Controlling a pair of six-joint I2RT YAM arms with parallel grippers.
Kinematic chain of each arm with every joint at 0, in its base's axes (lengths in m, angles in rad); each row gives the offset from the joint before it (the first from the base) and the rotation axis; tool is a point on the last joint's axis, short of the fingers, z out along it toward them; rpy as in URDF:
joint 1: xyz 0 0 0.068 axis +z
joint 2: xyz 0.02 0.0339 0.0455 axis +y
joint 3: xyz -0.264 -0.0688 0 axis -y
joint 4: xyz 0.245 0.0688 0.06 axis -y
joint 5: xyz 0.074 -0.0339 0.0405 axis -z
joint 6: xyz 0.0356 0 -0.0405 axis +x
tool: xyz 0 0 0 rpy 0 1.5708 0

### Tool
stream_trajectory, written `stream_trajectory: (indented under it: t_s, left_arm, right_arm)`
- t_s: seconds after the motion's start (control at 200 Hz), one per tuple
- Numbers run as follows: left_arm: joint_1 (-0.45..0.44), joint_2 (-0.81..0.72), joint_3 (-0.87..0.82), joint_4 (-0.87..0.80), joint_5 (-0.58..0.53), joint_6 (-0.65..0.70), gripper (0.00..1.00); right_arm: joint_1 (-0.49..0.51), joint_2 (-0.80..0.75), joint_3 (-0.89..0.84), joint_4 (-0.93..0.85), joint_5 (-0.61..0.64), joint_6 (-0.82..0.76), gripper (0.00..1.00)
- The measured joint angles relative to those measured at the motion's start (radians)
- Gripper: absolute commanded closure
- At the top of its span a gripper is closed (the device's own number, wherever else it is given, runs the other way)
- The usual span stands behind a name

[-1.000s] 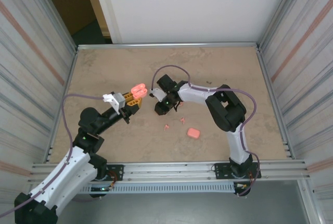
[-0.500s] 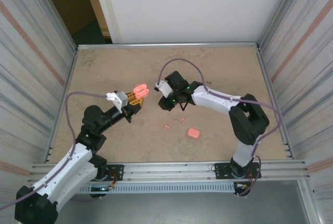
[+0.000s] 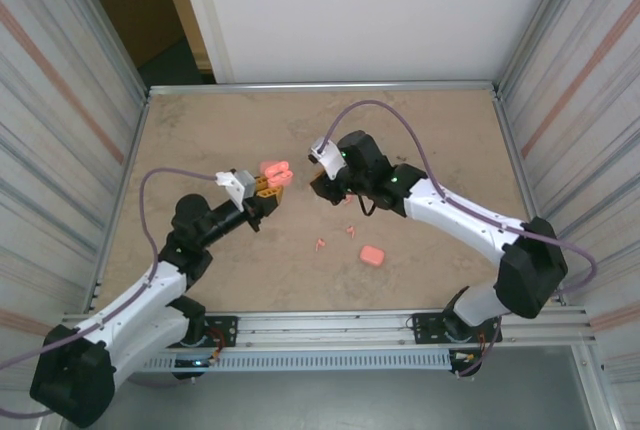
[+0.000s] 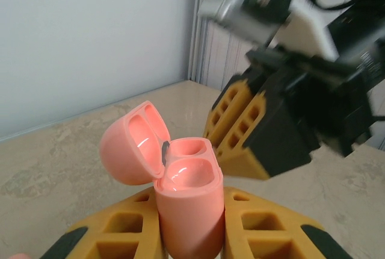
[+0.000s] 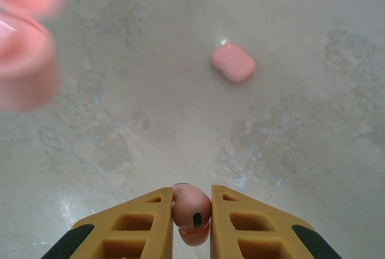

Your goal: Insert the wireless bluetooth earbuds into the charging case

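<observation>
While the left gripper (image 4: pixel 191 214) clamps the open charging case (image 4: pixel 183 180) upright, the right gripper (image 5: pixel 191 194) pinches one earbud (image 5: pixel 191 208) near it.
Seemingly two loose earbuds (image 3: pixel 350 231) and a closed case (image 5: pixel 233 62) lie on the worktop (image 3: pixel 200 140), toward its near edge.

The charging case (image 4: pixel 180 177) stands between the left gripper (image 4: pixel 189 220)'s fingers, lid tipped back to their left. Just beyond it, to its right and apart, hangs the right gripper (image 4: pixel 231 125), an earbud (image 5: pixel 191 209) pinched between its fingers. Ahead of those fingertips a closed case (image 5: pixel 233 62) lies on the table (image 5: pixel 150 126).
</observation>
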Motion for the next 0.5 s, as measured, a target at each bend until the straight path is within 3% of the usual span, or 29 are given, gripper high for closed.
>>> stream_trajectory:
  t_s: [0.501]
  left_arm:
    - [0.000, 0.107, 0.000, 0.109, 0.060, -0.034, 1.00]
  right_arm:
    - [0.085, -0.078, 0.008, 0.071, 0.045, -0.048, 0.81]
